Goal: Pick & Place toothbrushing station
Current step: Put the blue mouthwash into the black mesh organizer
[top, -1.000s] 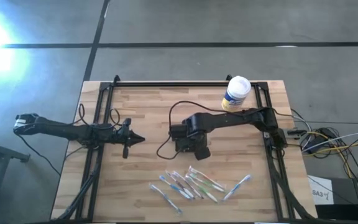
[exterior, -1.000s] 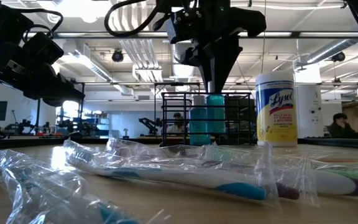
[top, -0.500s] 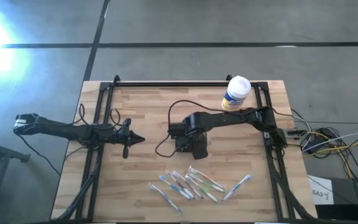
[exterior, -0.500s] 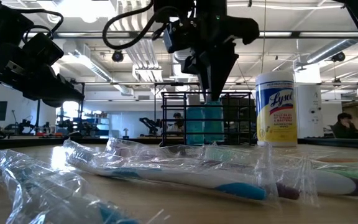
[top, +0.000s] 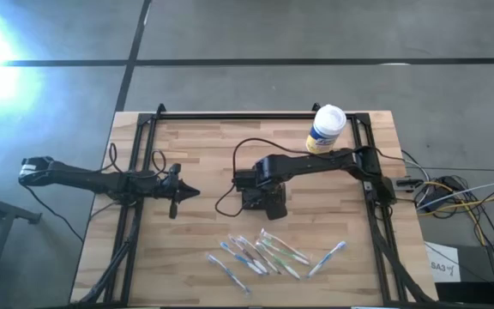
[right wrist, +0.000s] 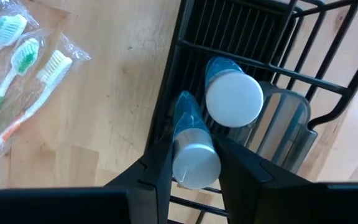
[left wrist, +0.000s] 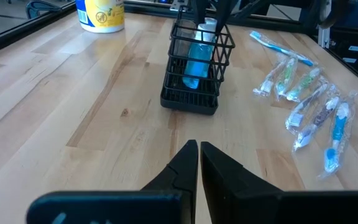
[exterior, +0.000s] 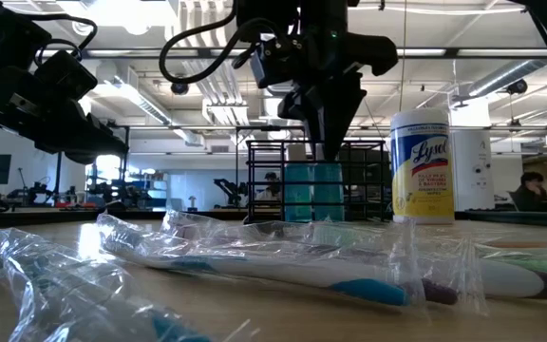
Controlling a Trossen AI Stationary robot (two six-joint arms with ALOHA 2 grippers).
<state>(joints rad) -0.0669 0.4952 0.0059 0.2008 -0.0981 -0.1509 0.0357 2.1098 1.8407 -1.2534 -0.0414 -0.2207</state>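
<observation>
High cam straight down on counter (top: 195, 163); low cam level across it; wrist cams close, all sharing the holder (left wrist: 194, 68).

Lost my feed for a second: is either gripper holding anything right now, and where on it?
The right gripper is still part open around a blue tube at its silver cap end, inside the black wire rack. The left gripper is shut, empty.

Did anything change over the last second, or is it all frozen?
Barely. The right hand shifted slightly downward above the black wire toothbrushing station, a blue white-capped tube between its fingers. The left hand, wrapped toothbrushes and white-and-yellow wipes canister stayed put.
</observation>
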